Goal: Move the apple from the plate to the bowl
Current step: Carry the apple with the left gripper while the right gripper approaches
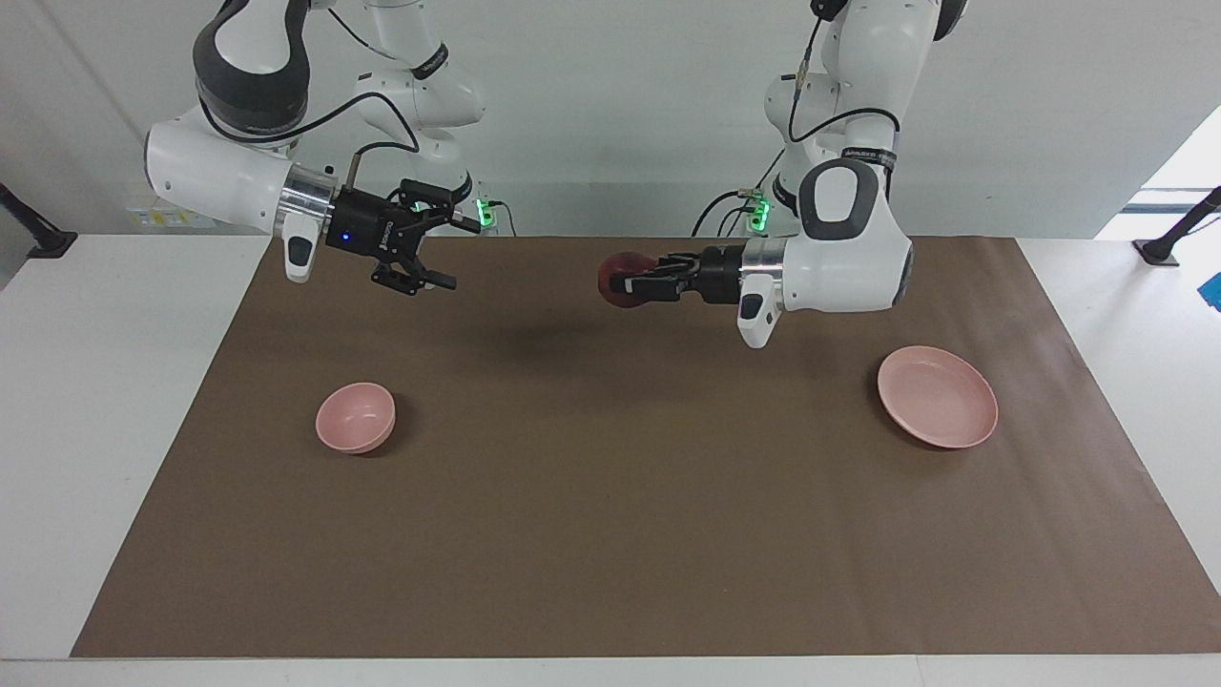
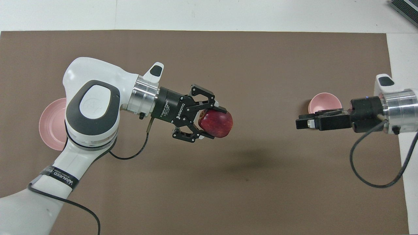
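Observation:
My left gripper (image 1: 637,282) is shut on the dark red apple (image 1: 618,279) and holds it in the air over the middle of the brown mat; both also show in the overhead view, gripper (image 2: 215,124) and apple (image 2: 219,124). The pale pink plate (image 1: 938,396) lies empty toward the left arm's end, partly hidden under the left arm in the overhead view (image 2: 50,129). The small pink bowl (image 1: 355,417) stands empty toward the right arm's end. My right gripper (image 1: 458,256) is open and empty in the air, facing the apple. In the overhead view, my right gripper (image 2: 303,123) partly covers the bowl (image 2: 324,101).
A brown mat (image 1: 610,534) covers most of the white table (image 1: 105,382). The apple's shadow falls on the mat below it. Black cables hang from both arms.

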Available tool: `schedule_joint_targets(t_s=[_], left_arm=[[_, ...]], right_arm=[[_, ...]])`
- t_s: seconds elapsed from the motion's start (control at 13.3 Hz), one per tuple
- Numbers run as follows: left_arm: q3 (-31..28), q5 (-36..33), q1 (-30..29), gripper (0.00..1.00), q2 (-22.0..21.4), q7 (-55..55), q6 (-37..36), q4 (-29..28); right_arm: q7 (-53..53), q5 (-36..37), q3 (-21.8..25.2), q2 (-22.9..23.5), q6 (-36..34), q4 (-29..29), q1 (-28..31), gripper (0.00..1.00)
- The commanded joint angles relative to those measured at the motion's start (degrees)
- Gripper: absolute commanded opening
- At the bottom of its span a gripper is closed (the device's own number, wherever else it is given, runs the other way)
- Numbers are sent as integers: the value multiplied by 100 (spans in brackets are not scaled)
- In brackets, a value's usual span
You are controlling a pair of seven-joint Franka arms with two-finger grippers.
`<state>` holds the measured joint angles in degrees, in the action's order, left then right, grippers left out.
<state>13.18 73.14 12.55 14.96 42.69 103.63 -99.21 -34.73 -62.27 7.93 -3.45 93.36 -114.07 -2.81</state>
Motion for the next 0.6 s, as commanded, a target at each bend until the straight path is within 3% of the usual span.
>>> schedule_joint_targets(t_s=[0.0,0.23,0.53], left_arm=[[508,752,37,0,42,476,787,60],[774,1516,37,0,51,722,1107,34],[888,1755,194,0,60,723,1203,8]], right_arm=[[142,-381,-2,-366,-19,-493,-26,100],[300,-619,-2,-560,-28,-775,-87,100],[904,-628,-2,-543,-54,-749,-96,100]])
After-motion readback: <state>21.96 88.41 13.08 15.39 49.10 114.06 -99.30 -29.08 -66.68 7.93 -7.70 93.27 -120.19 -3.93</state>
